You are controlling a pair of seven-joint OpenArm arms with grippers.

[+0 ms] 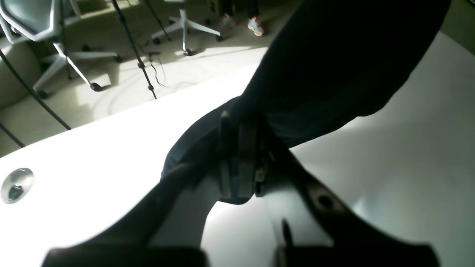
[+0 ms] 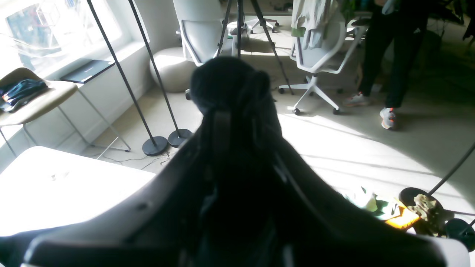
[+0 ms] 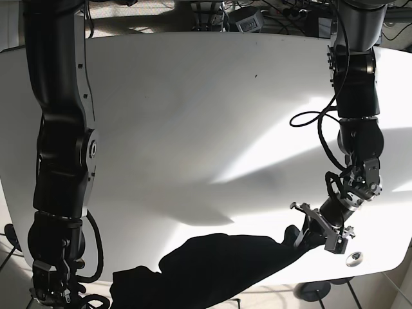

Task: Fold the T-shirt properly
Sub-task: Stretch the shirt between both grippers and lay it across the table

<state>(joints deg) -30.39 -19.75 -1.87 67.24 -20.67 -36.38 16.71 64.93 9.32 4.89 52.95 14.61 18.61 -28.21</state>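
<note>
The black T-shirt hangs stretched along the near edge of the white table, partly draped off it. In the base view my left gripper is shut on the shirt's right end. The left wrist view shows its fingers pinched on a fold of the dark T-shirt, just above the tabletop. My right gripper is shut on a bunched wad of the T-shirt, held beyond the table edge over the floor. In the base view the right arm shows down the left side, to its wrist at the lower left corner.
A metal cable grommet sits in the table near my left gripper, also visible as the grommet. Beyond the table edge are office chairs, stand poles and a standing person.
</note>
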